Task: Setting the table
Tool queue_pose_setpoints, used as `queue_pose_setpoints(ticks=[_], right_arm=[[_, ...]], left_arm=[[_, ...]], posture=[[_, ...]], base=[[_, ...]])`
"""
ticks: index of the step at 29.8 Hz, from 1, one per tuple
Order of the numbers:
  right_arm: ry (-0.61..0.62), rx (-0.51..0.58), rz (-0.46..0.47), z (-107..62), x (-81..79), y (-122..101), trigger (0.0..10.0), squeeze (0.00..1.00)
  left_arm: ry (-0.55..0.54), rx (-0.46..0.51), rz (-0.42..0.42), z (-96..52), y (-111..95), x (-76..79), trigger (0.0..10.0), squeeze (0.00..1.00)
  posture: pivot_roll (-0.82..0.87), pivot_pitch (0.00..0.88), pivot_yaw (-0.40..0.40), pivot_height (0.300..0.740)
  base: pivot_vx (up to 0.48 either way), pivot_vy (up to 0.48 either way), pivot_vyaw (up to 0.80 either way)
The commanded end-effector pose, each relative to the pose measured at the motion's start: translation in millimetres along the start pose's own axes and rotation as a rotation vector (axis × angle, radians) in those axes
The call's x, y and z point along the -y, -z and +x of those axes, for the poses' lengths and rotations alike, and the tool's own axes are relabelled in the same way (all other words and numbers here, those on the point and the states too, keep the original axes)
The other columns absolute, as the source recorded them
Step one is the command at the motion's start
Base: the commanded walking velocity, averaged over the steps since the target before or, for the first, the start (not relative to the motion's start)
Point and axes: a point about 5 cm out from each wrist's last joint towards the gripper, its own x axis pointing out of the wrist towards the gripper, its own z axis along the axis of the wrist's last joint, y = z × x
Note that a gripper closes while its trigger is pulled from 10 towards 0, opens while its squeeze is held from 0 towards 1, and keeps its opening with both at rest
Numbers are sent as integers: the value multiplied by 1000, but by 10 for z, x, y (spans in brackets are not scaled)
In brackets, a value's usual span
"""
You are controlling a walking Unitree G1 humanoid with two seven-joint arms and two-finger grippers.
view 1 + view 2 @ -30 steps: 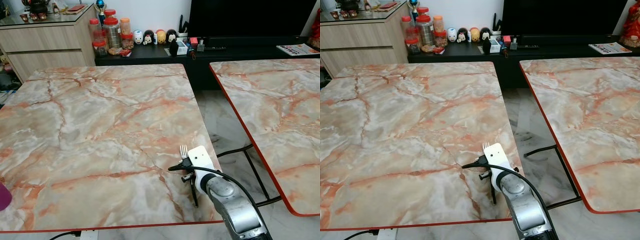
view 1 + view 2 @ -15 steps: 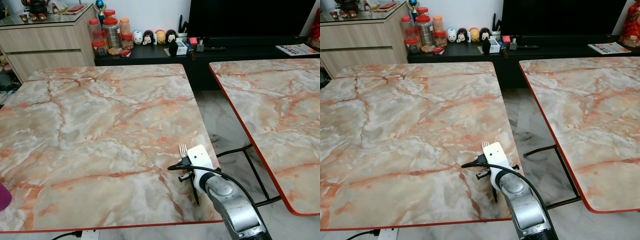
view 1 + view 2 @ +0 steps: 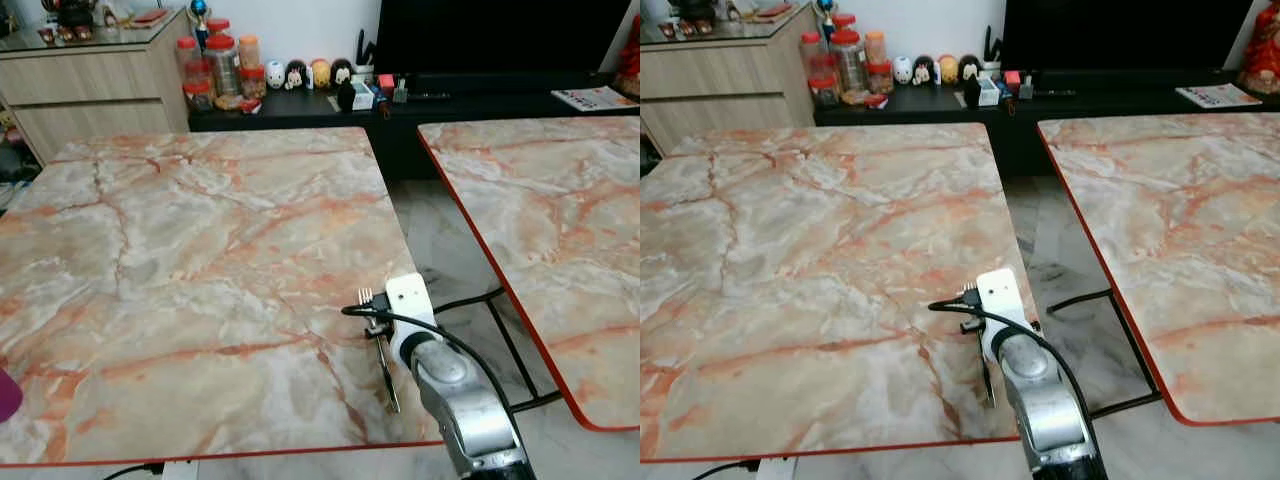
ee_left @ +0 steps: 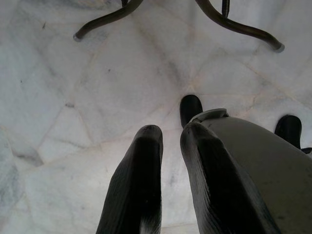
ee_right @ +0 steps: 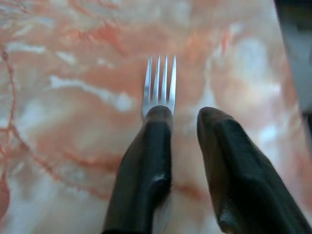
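Nearest the camera, the right arm [image 3: 465, 410], silver with a black cable looped over its white wrist block, reaches over the near right corner of the marble-patterned table [image 3: 180, 250]. Its right claw [image 5: 178, 117] hangs low over the table top, fingers parted with a clear gap between them. The fork [image 5: 159, 85] lies flat on the table under the one finger [image 5: 146, 161], its four tines sticking out just past that fingertip, while the other finger stands to the side with bare table between the two. Nothing is pinched between them. In the head views the fork's handle [image 3: 385, 375] runs back along the table toward the red-trimmed near edge, close to the table's right side.

The left claw [image 4: 170, 136] hangs down beside the robot, pointing at the pale marble floor [image 4: 73, 97], its two fingers close together with only a narrow slit between them and nothing in it. Curved dark table legs [image 4: 105, 19] cross the floor beyond it.

Across a gap of floor to the right stands a second table [image 3: 540, 210] of the same orange-veined pattern. Farther back, a dark low cabinet [image 3: 470, 95] carries red-lidded jars [image 3: 222, 62], small figurines [image 3: 305, 72] and a magazine [image 3: 598, 97]. A wooden sideboard [image 3: 95, 85] stands at the far left.
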Motion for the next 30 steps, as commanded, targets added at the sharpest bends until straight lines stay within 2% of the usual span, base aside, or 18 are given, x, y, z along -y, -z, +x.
queue_pose_setpoints(ticks=[1, 3, 5, 6, 19, 29, 30], right_arm=[[17, 20, 17, -35, 2, -68, 10000, 1000], [14, 16, 19, -40, -14, -67, 10000, 1000], [-24, -13, 13, -53, -99, -53, 10000, 1000], [-23, -20, 13, -56, -110, -50, 10000, 0], [42, -50, 35, -79, -22, -34, 10000, 0], [36, -85, 62, -40, 9, 46, 10000, 0], [44, -99, 69, -8, 48, 82, 10000, 0]], left_arm=[[2, -5, -1, 1, -1, -21, 10000, 0], [2, -5, -1, 0, -1, -21, 10000, 0], [1, -6, 0, -1, 7, -21, 10000, 0], [1, -8, 0, -3, 15, -23, 10000, 0], [1, -15, -7, -9, 46, -17, 10000, 0], [1, -13, -6, -9, 44, -13, 10000, 0], [0, -16, -4, -11, 54, -20, 10000, 0]], posture=[[-68, 0, 25, 740], [-70, 0, 26, 740], [-70, 0, 25, 740], [-70, 0, 24, 740], [-70, 0, 19, 740], [-68, 0, 21, 740], [-65, 0, 21, 740]], base=[[0, 0, 0], [0, 0, 0], [0, 0, 0], [0, 0, 0], [0, 0, 0], [0, 0, 0], [0, 0, 0]])
